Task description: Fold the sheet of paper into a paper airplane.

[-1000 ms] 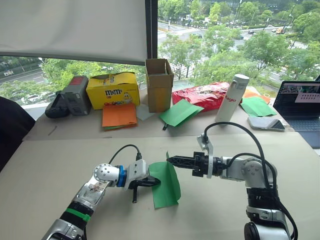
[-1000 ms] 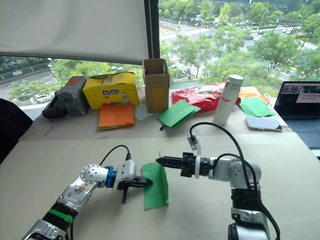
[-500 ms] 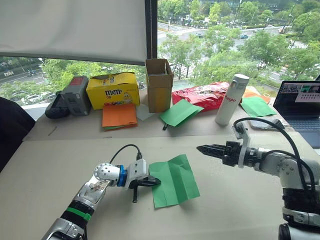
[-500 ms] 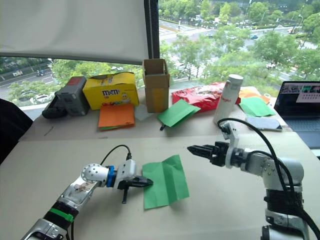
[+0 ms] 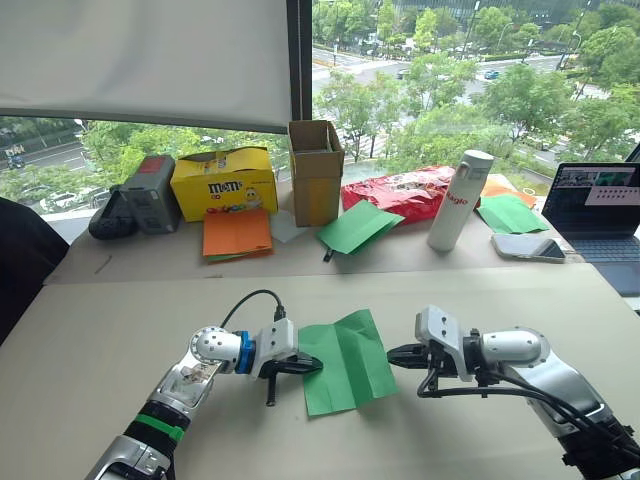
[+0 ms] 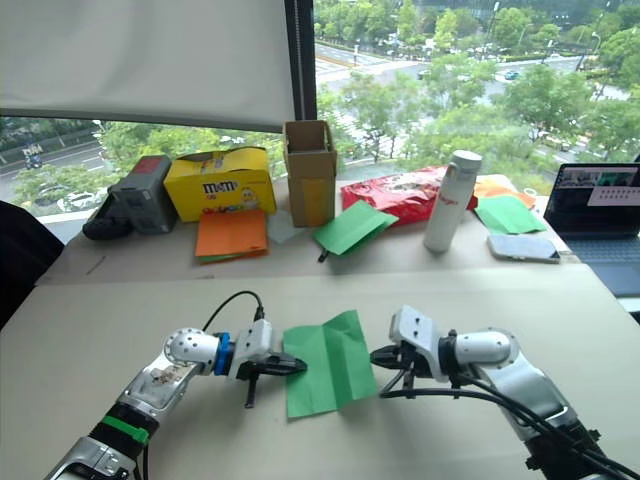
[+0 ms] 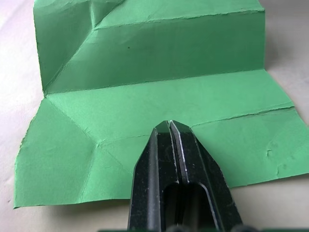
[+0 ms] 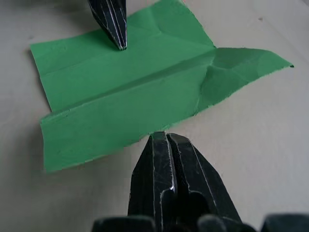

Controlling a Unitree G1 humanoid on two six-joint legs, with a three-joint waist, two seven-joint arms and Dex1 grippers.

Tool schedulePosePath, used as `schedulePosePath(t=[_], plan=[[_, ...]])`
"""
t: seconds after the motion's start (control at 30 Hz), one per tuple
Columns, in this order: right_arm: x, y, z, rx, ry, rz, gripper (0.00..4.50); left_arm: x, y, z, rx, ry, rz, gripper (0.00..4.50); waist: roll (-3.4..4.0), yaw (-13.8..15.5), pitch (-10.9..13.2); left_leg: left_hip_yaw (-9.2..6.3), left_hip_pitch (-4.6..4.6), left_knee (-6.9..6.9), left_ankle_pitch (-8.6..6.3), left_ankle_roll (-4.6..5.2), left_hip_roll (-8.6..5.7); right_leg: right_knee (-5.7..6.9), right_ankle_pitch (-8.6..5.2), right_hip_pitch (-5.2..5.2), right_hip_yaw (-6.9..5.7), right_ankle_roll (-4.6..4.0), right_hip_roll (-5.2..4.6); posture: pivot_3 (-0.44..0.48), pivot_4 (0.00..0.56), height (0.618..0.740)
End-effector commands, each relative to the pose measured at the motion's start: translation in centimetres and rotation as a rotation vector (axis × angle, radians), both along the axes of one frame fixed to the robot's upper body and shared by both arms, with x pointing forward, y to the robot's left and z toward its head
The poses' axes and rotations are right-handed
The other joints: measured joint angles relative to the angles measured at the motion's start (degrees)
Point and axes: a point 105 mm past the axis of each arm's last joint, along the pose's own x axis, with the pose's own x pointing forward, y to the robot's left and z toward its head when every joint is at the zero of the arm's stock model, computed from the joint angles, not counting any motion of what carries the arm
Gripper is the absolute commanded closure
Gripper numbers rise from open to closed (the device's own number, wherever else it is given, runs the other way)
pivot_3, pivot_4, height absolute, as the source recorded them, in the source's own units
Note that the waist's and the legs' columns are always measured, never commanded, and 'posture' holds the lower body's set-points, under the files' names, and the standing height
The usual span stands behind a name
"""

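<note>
The sheet of paper point(image 5: 345, 360), bright green and crossed by creases, lies opened out on the table point(image 5: 120, 330) between my two arms. My left gripper point(image 5: 315, 366) is shut, and its tips rest on the sheet's left part point(image 7: 145, 72). My right gripper point(image 5: 392, 352) is shut and low over the table. Its tips sit right at the sheet's right edge point(image 8: 130, 82), with no paper between them. The left fingertips point(image 8: 116, 29) show across the sheet in the right wrist view.
Along the back stand a grey device point(image 5: 150, 192), a yellow candy box point(image 5: 225, 180), a cardboard box point(image 5: 318, 170), a red bag point(image 5: 400, 190) and a white bottle point(image 5: 461, 200). Orange sheets point(image 5: 238, 232), green sheets point(image 5: 358, 225), a phone point(image 5: 530, 247) and a laptop point(image 5: 598, 205) lie there too.
The sheet's right half, raised a second ago, has dropped open flat. My right gripper drew away to the right, then came back down to the sheet's right edge. The left arm stayed put.
</note>
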Motion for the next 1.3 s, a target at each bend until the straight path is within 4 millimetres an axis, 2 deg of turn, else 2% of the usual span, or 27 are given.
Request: schedulePosePath(t=[0.03, 0.27, 0.4, 0.67, 0.73, 0.9, 0.97, 1.07, 1.17, 1.3], plan=[[0.3, 1.8, 2.4, 0.131, -0.022, 0.024, 4.47, -0.5, 0.1, -1.2, 0.039, 0.035, -0.012, 4.5, 0.0, 0.0, 0.0, 0.0, 0.0, 0.0, 0.0, 0.0, 0.0, 0.0, 0.0, 0.0, 0.01, 0.0, 0.0, 0.0, 0.15, 0.74], [0.3, 4.2, 3.2, 0.239, 0.029, 0.047, 4.47, -0.5, 0.2, -1.2, 0.042, 0.034, -0.005, 4.5, 0.0, 0.26, 0.0, -0.04, 0.02, -0.01, 0.0, -0.02, -0.01, 0.01, 0.0, 0.0, 0.0, 0.0, -0.01, 0.0, 0.15, 0.74], [0.2, 5.5, 1.8, 0.277, 0.098, 0.036, 4.47, -0.5, 0.3, -1.2, 0.041, 0.034, 0.001, 4.5, 0.01, 0.21, 0.0, -0.03, 0.03, -0.01, 0.0, -0.02, -0.01, 0.01, 0.0, 0.0, 0.01, 0.0, -0.01, 0.0, 0.15, 0.74], [0.6, 6.4, -0.7, 0.295, 0.172, -0.002, 4.47, -0.4, 1.1, -0.5, 0.017, 0.048, 0.046, 4.5, 0.01, 0.08, 0.0, -0.03, 0.04, -0.02, 0.01, -0.03, -0.02, 0.03, 0.0, -0.02, 0.0, 0.0, 0.0, 0.0, 0.15, 0.74], [0.7, 6.5, -1.5, 0.272, 0.184, -0.006, 4.47, 0.0, 1.9, 0.3, -0.011, 0.054, 0.084, 4.5, 0.01, -0.15, 0.0, -0.03, 0.05, -0.03, 0.01, -0.03, -0.01, 0.04, 0.0, -0.02, 0.0, 0.0, 0.02, 0.0, 0.15, 0.74], [0.3, 6.9, -3.9, 0.173, 0.198, 0.001, 4.47, 1.1, 5.7, 3.0, -0.071, 0.07, 0.186, 4.5, 0.01, -0.54, 0.0, -0.03, 0.05, -0.1, 0.02, -0.08, 0.04, 0.08, 0.0, -0.13, 0.0, 0.0, 0.08, 0.0, 0.15, 0.74], [0.3, 6.9, -4.3, 0.137, 0.184, 0.006, 4.47, 1.1, 6.2, 4.2, -0.123, 0.078, 0.19, 4.5, 0.0, -0.53, 0.0, -0.04, 0.05, -0.1, 0.02, -0.09, 0.07, 0.09, 0.0, -0.13, -0.02, 0.0, 0.09, 0.0, 0.15, 0.74], [0.5, 6.7, -4.6, 0.051, 0.133, 0.018, 4.47, 0.9, 5.2, 6.1, -0.235, 0.097, 0.163, 4.5, 0.0, -0.48, 0.0, -0.04, 0.08, -0.08, 0.02, -0.09, 0.06, 0.08, 0.0, -0.09, -0.02, 0.0, 0.08, 0.0, 0.15, 0.74], [0.9, 6.5, -4.7, -0.005, 0.093, 0.008, 4.47, 0.5, 3.4, 6.6, -0.292, 0.113, 0.129, 4.5, 0.0, -0.32, 0.0, -0.04, 0.12, -0.06, 0.02, -0.09, 0.06, 0.06, 0.0, -0.01, -0.02, 0.0, 0.07, 0.0, 0.15, 0.74], [1.6, 6.3, -4.1, -0.029, 0.061, -0.027, 4.47, -0.1, 1.3, 4.5, -0.228, 0.137, 0.106, 4.5, -0.01, -0.32, -0.01, -0.05, 0.14, -0.05, 0.02, -0.11, 0.04, 0.06, 0.0, 0.03, -0.01, 0.0, 0.07, 0.0, 0.15, 0.74]])
